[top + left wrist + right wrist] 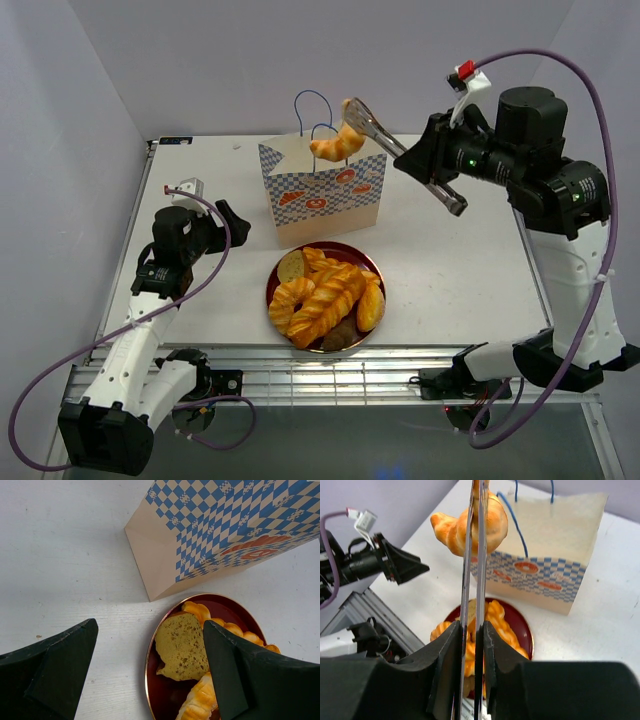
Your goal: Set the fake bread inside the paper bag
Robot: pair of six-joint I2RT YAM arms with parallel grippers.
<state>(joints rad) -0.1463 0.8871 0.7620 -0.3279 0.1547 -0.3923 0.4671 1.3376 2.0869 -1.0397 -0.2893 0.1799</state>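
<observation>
White, faintly scuffed tabletop (470, 280) enclosed by plain pale-lavender panels: back wall (300, 60), left wall (50, 150), right wall (625, 100). Ribbed aluminium rails (330, 375) span the near edge. Lighting even; shadows soft.

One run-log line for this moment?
right jaws: shut on tongs holding croissant | croissant: at paper bag mouth | left jaws: open near plate

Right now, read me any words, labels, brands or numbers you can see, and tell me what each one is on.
None legible.
The paper bag carries only a checkered band and bread drawings, no words.
Any print on the white connector on the left arm is too small to read.
The tongs show no marking.
</observation>
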